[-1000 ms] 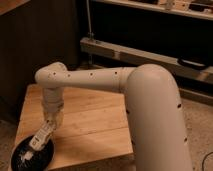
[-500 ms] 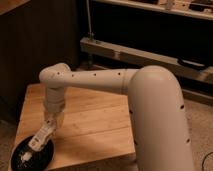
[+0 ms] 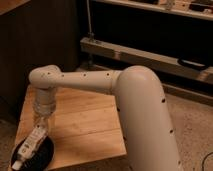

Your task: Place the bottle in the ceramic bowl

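At the lower left corner of the wooden table [image 3: 85, 125], the ceramic bowl [image 3: 46, 152] sits near the front edge: a round, shallow, glossy black dish with a low rim, dark enough that its inside reads almost as one flat shade. Over it lies the bottle [image 3: 31, 145], a small whitish plastic container with a pale cap and a light label showing faint darker marks. The bottle is tilted, its capped end pointing down and to the left toward the bowl's near rim, its upper end rising toward the right. Whether the lower end touches the dish cannot be told.

The gripper [image 3: 39, 129] is just above the bowl, at the bottle's upper end, and its fingers are closed around that end of the bottle. The wrist rises straight up from there to a rounded white joint.

From that joint the arm [image 3: 85, 80], white with small dark dots, reaches to the right across the table and swells into a thick segment [image 3: 145, 115] that fills the right part of the view. Behind stand dark wooden panels and a metal rail [image 3: 150, 57] of a shelf unit.
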